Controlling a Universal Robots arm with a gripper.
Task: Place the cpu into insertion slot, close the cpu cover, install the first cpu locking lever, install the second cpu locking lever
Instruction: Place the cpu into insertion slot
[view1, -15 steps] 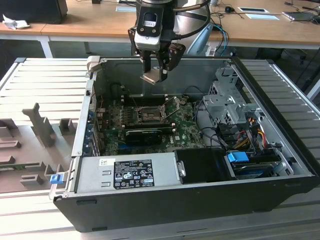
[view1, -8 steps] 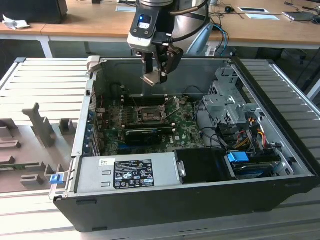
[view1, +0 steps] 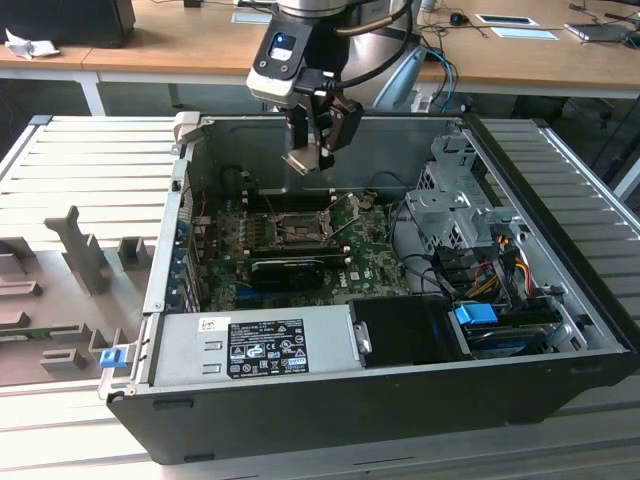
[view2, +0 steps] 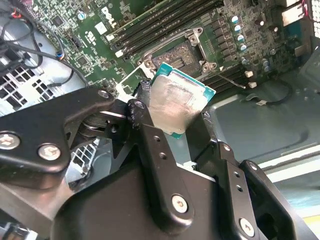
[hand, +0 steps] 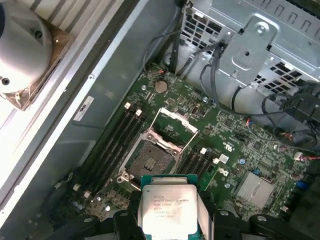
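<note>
The cpu (view2: 177, 102) is gripped by its edges between the jaws of the gripper (view1: 318, 152) and is held in the air over the open insertion slot (hand: 150, 160). It is best kept level and squared to the socket rim. Room is bounded by the raised cpu cover (hand: 176, 119), the memory slots (hand: 120, 135) and the case wall (view1: 400, 140).

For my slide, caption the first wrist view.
Gripper holds the silver-grey square cpu above the empty square black insertion slot.
</note>
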